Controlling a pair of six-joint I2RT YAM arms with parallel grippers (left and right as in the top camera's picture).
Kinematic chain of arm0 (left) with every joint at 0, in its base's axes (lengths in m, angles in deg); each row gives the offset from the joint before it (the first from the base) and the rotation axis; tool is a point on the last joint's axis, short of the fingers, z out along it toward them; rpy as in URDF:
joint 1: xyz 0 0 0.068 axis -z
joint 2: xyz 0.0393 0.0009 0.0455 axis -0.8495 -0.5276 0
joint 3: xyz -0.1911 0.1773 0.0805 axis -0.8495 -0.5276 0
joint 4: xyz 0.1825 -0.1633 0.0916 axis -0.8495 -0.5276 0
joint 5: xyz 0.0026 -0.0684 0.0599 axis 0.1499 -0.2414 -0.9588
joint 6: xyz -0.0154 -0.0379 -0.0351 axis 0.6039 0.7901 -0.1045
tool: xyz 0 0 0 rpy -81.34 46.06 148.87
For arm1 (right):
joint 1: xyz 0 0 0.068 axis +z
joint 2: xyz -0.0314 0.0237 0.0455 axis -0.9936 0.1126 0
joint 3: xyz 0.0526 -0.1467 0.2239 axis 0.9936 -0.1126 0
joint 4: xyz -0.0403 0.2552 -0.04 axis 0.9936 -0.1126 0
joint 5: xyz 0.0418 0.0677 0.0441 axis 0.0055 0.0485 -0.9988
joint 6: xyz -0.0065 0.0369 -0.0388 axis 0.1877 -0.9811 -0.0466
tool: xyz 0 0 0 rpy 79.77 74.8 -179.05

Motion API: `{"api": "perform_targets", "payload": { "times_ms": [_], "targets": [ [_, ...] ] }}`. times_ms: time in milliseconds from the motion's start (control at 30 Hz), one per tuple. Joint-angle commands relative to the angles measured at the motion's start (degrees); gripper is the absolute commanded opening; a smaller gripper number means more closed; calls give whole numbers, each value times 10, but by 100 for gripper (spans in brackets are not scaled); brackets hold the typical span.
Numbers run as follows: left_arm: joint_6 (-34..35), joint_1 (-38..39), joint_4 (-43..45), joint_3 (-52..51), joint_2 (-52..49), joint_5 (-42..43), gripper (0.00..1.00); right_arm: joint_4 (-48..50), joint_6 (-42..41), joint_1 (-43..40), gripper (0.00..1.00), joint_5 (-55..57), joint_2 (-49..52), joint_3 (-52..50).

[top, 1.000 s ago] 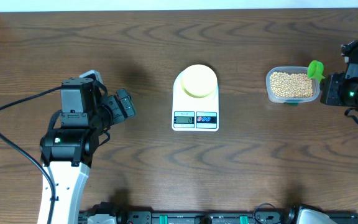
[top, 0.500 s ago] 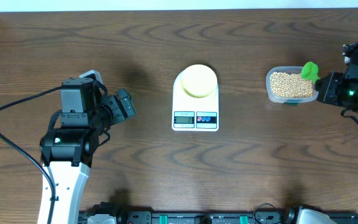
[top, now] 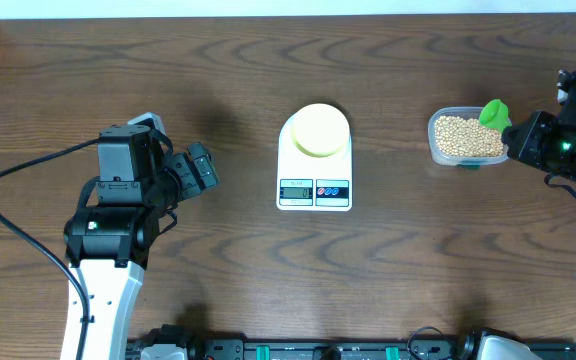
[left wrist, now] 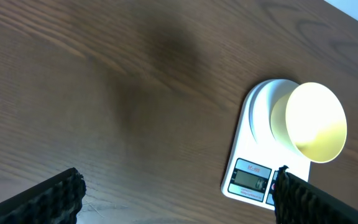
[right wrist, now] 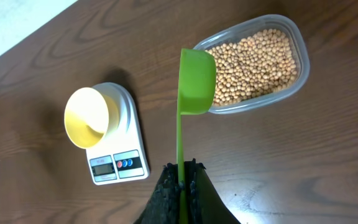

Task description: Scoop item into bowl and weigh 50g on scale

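Overhead – scale (top: 314, 176): white, at mid-bench, display and buttons facing the near edge.
Overhead – bowl (top: 320, 130): pale yellow, sitting on the far part of the scale's platform and covering most of it.
Overhead – beans (top: 464, 137): tan, all lying in a clear tub (top: 434, 142) well to the right of the scale.
Overhead – green scoop (top: 494, 113): its cup overlaps the tub's far right corner and hides a few beans.
Overhead – right gripper (top: 516, 138): just beside the tub's right end, with the scoop at its tip.
Overhead – left gripper (top: 201, 170): on the left, well apart from the scale and pointing toward it, with wood-grain bench (top: 268, 270) below.
Overhead – black cable (top: 8, 225): loops out from the left arm across the bench.
Left wrist – jaws: wide apart, one dark finger (left wrist: 48, 202) in each lower corner, holding nothing.
Left wrist – scale and bowl: ahead to the right; the bowl hides the platform's top, and the right finger cuts across the scale's front corner.
Right wrist – jaws: clamped together on the scoop's thin handle.
Right wrist – scoop: cup turned on edge over the tub's near left corner; I cannot tell whether it touches the beans.
Right wrist – scale and bowl: left of the handle, apart from the tub.
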Motion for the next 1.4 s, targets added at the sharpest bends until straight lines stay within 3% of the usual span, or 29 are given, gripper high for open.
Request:
{"api": "perform_targets", "payload": {
  "times_ms": [0,233,333,567,933,1367],
  "targets": [
    [-2,-3,0,2,3,-1,98,-2,-20,3,1,-9,0,-1],
    [7,-3,26,2,3,5,98,3,-18,3,1,-9,0,-1],
    [11,-3,9,2,3,56,98,3,-18,3,1,-8,0,-1],
    [-180,-2,-20,1,-6,245,98,6,-18,3,1,-9,0,-1],
    [-258,12,-70,1,-52,246,98,16,-17,3,1,-8,0,-1],
    [-273,74,-53,1,-58,245,98,19,-17,3,1,-8,0,-1]
  ]
}}
